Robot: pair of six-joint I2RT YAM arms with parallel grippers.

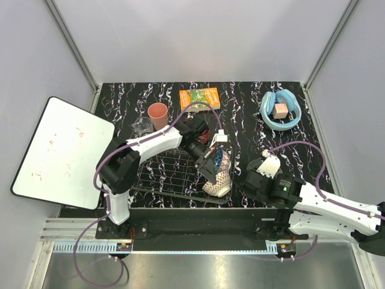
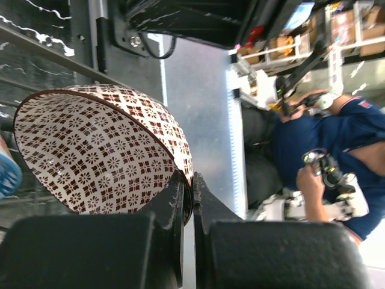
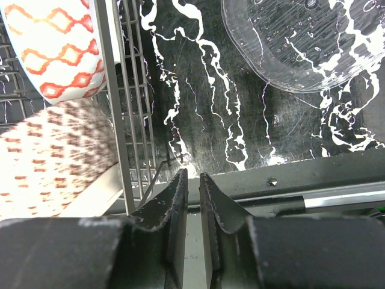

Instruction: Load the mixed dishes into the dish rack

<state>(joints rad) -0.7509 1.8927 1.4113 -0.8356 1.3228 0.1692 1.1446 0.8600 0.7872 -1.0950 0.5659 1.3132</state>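
- The beige patterned bowl [image 2: 90, 150] is held up on its side at the right end of the dish rack [image 1: 165, 171], inside the rack's right wall.
- Its rim is pinched between the fingers of the left gripper [image 2: 187, 180], which are clenched tight on it.
- The blue patterned bowl [image 1: 224, 158] is seen just behind it, at the same end of the rack.
- The step in hand is judged to be the setting down of the beige bowl in the rack.
- For the next move, the bowl would need to be lowered until it is propped by the wires. Only then should the fingers be let go and lifted straight out.
- Little room is left here: the rack's wall is just beside the bowl and the blue bowl is close by, so a bump could be made.
- More open room is seen in the left part of the rack, where no dishes are seen.
- The salmon-pink cup [image 1: 158, 114] and the clear glass tumbler [image 1: 142, 126] are not yet loaded; they stand on the table past the rack's far left corner.
- The clear glass bowl [image 3: 301, 42] lies on the table to the right of the rack.
- The right gripper [image 3: 192, 177] is hung low near the table's front edge, its fingers pressed nearly together with nothing between them.
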